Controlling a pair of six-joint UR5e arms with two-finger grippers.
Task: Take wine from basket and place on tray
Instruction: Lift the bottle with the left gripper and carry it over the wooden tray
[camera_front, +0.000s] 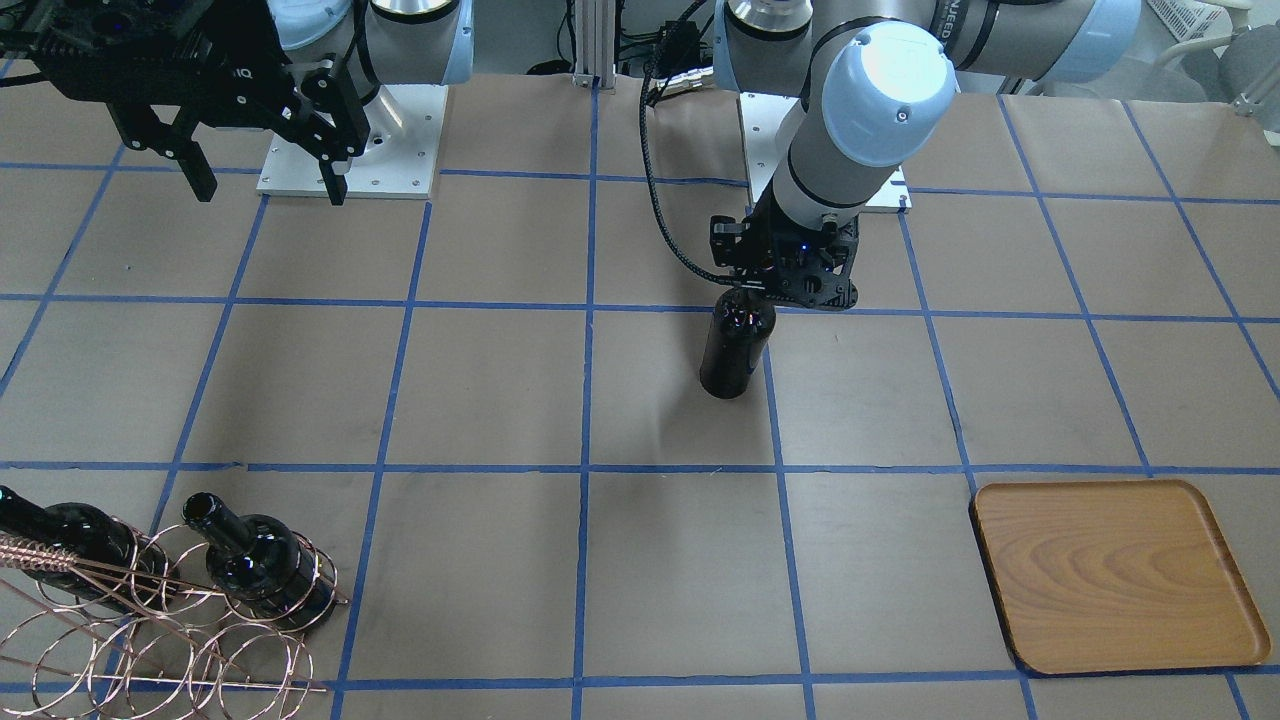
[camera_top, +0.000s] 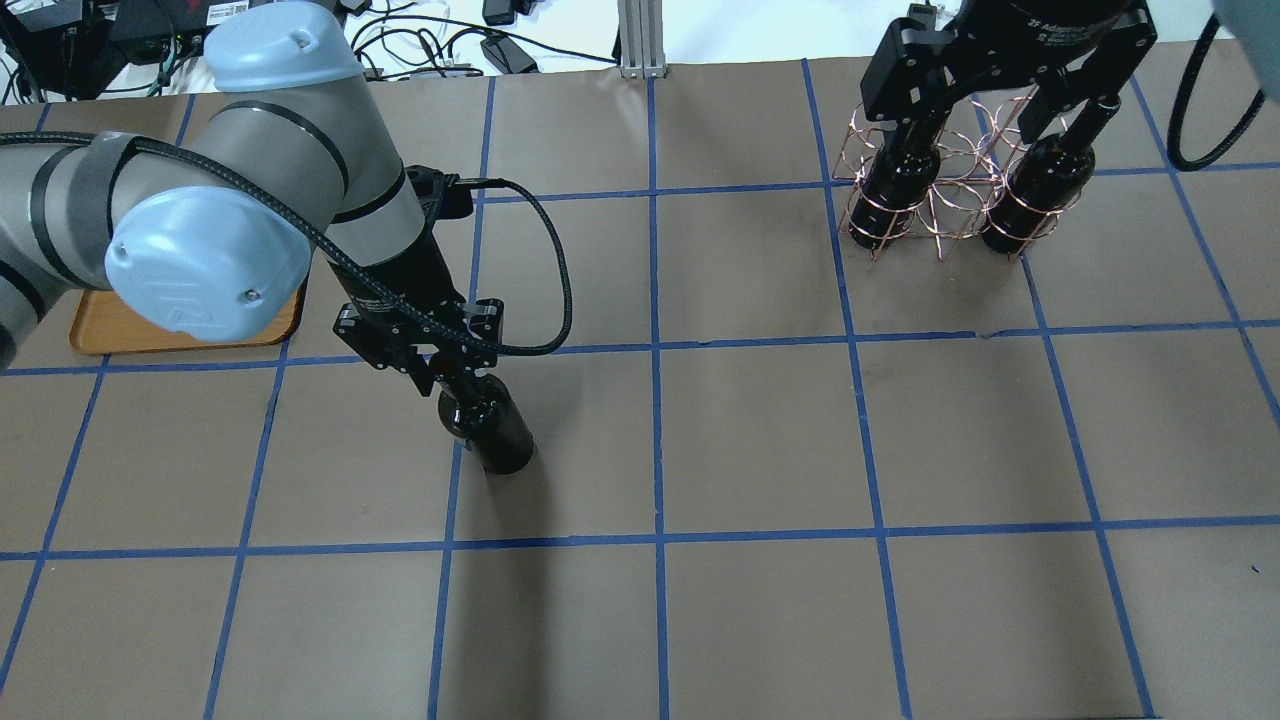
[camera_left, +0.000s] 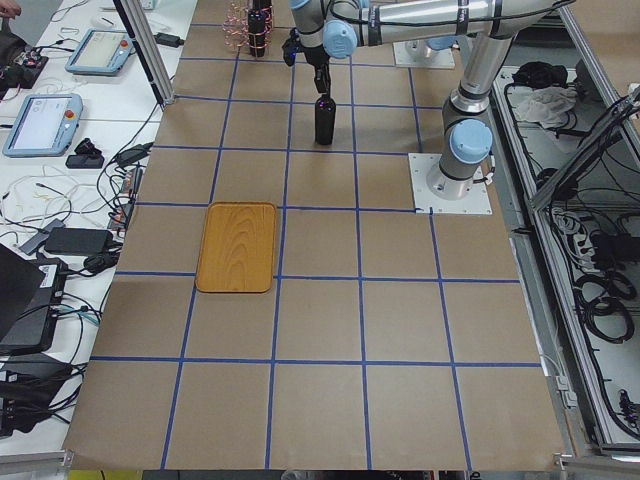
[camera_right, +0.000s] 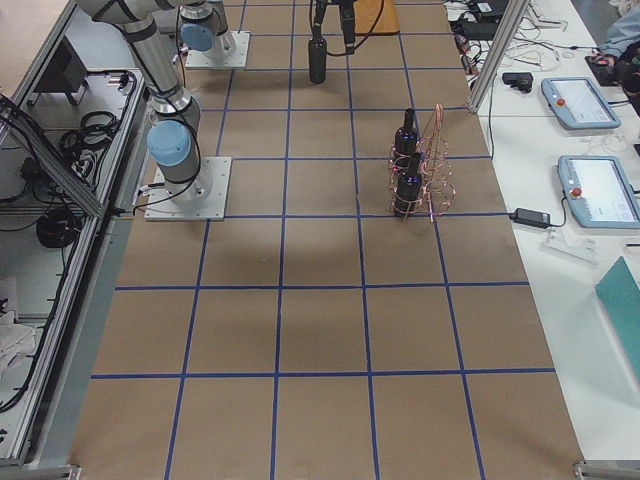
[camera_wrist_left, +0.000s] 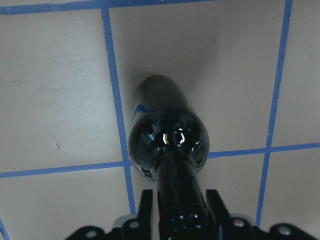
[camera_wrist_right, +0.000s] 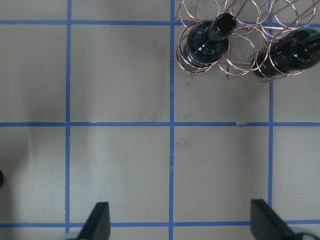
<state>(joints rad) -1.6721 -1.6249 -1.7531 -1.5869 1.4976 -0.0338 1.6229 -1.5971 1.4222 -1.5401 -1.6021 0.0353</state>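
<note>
My left gripper (camera_top: 455, 375) is closing on the neck of a black wine bottle (camera_top: 492, 437), which stands upright on the table's middle; the left wrist view shows the neck between the fingers (camera_wrist_left: 216, 202). The bottle also shows in the front view (camera_front: 735, 350). Two more bottles (camera_wrist_right: 206, 41) (camera_wrist_right: 295, 50) stand in the copper wire basket (camera_wrist_right: 240, 62). My right gripper (camera_wrist_right: 182, 225) is open and empty, high above the table beside the basket. The wooden tray (camera_front: 1115, 575) lies empty, partly hidden under my left arm in the overhead view (camera_top: 110, 335).
The table is covered in brown paper with a blue tape grid (camera_front: 590, 465). The arm bases (camera_front: 350, 140) stand at the robot's edge. Cables and a metal post (camera_top: 635, 40) lie beyond the far edge. Teach pendants (camera_right: 600, 190) rest on a side bench.
</note>
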